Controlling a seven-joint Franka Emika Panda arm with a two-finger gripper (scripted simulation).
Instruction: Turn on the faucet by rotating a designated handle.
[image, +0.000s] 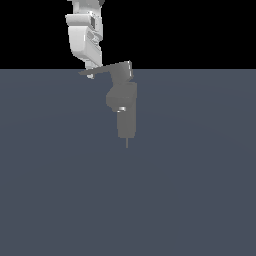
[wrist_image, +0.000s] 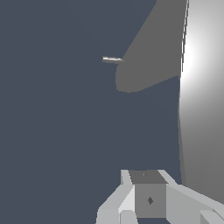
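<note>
Faucet: you see the faucet as a dark-grey blocky fixture standing on the flat blue-grey floor, near its far edge where the black background begins. Its rounded body sits in the middle, a boxy top above it, and a rectangular spout hangs down toward you.

Handle: the handle is a thin flat blade sticking out from the boxy top toward the exterior view's left, sloping slightly downward to its tip.

Gripper: the gripper comes down from the top edge of the exterior view as a white arm; its lower end meets the outer end of the handle. You cannot tell whether it touches the blade or only overlaps it in the picture.

Tool state: a pale fingertip shows just below the handle in the exterior view, and the wrist view shows only pale blocky parts of the gripper at close range, cut off by the frame edge. You cannot tell how wide the jaws stand, or whether anything is held.

Hard to make out: in the wrist view a large grey slab and a bright pale surface run out of frame; which part of the faucet each belongs to is unclear. A small bright sliver beside the slab is too small to identify.
</note>
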